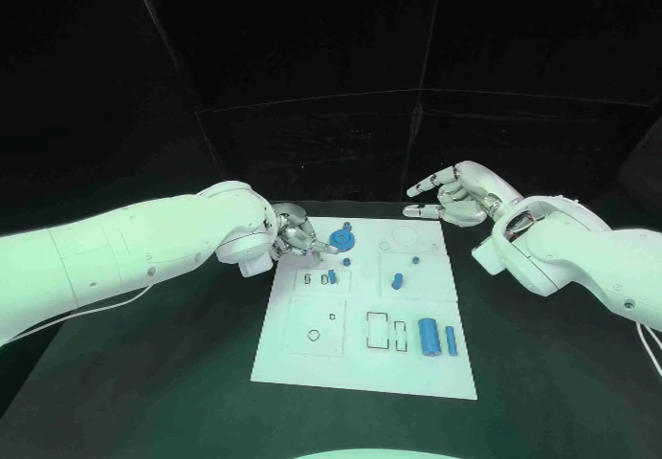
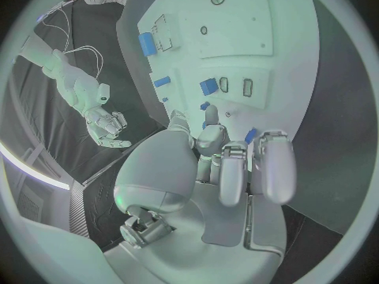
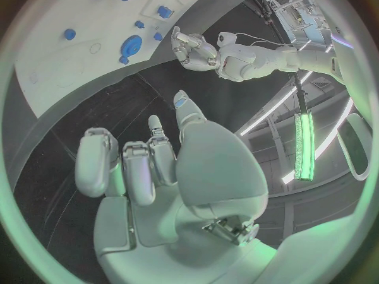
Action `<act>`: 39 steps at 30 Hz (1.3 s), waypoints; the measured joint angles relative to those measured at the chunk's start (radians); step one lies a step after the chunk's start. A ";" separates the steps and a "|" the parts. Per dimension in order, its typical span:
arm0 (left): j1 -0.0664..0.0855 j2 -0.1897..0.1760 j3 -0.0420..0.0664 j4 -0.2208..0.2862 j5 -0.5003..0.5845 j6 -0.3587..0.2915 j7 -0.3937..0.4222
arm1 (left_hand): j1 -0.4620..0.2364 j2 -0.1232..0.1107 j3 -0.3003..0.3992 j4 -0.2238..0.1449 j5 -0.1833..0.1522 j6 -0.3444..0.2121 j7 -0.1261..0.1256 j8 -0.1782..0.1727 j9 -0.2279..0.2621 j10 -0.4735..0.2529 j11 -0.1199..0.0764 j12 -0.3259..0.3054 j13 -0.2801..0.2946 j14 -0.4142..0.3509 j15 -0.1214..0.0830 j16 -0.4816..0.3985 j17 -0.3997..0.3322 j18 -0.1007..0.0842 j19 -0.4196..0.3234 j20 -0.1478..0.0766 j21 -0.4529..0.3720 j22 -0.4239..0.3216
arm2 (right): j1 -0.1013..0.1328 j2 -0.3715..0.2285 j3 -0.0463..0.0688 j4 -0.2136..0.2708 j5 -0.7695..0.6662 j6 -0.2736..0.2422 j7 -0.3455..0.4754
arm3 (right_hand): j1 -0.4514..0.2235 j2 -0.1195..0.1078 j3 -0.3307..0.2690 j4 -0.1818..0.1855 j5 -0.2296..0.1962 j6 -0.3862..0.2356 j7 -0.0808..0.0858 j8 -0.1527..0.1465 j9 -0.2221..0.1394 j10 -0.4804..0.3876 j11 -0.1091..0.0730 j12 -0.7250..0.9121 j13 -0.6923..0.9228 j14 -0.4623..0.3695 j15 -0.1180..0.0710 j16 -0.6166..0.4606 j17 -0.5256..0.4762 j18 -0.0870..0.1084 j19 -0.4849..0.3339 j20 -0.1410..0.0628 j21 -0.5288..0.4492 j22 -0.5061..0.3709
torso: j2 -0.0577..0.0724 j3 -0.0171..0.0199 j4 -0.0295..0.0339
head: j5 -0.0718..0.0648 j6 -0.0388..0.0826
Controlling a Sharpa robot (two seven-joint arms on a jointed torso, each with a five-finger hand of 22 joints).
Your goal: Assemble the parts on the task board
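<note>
Black table (image 1: 165, 382); black curtain backdrop (image 1: 331, 105); bright light strip (image 3: 303, 139) overhead.

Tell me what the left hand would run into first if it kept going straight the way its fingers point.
Probably the white board. The left hand sits at the board's far-left corner with its fingers aimed almost straight down at it; nothing shows between them, though depth is hard to judge.
</note>
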 measured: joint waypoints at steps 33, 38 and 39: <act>0.005 0.109 -0.030 -0.089 -0.064 0.126 -0.048 | 0.023 0.024 -0.008 -0.003 0.000 -0.027 -0.005 0.045 0.057 0.004 -0.004 0.022 0.024 0.003 -0.003 0.000 0.000 0.000 0.000 0.000 0.021 0.036 | 0.000 0.024 0.000 -0.019 0.005 0.005 -0.008 | -0.001 0.007 -0.031 0.014 0.025 -0.007 0.000 0.000 -0.002 -0.023 -0.002 -0.024 0.000 0.000 0.000 -0.021 0.000 0.016 -0.021 -0.001 -0.025 -0.049 | 0.003 -0.0031 -0.0001 | -0.002 -0.016; 0.005 0.123 -0.030 -0.099 -0.065 0.136 -0.050 | 0.023 0.024 -0.008 -0.003 0.000 -0.029 -0.007 0.045 0.058 0.004 -0.004 0.022 0.025 0.004 -0.003 0.000 0.000 0.000 0.000 0.000 0.021 0.036 | 0.000 0.028 0.000 -0.022 0.005 0.007 -0.008 | 0.000 0.008 -0.031 0.014 0.025 -0.007 0.000 0.000 -0.002 -0.023 -0.002 -0.024 0.000 0.000 0.000 -0.021 0.000 0.016 -0.021 -0.001 -0.025 -0.049 | 0.003 -0.0031 0.0003 | -0.004 -0.018; 0.005 0.125 -0.030 -0.101 -0.065 0.137 -0.050 | 0.023 0.024 -0.008 -0.003 0.000 -0.029 -0.007 0.050 0.060 0.004 -0.004 0.022 0.024 0.004 -0.003 0.000 0.000 0.000 0.000 0.000 0.021 0.036 | 0.000 0.028 0.000 -0.023 0.005 0.007 -0.008 | 0.000 0.008 -0.031 0.014 0.025 -0.007 0.000 0.000 -0.002 -0.023 -0.002 -0.024 0.000 0.000 0.000 -0.021 0.000 0.016 -0.021 -0.001 -0.025 -0.049 | 0.003 -0.0031 0.0003 | -0.005 -0.018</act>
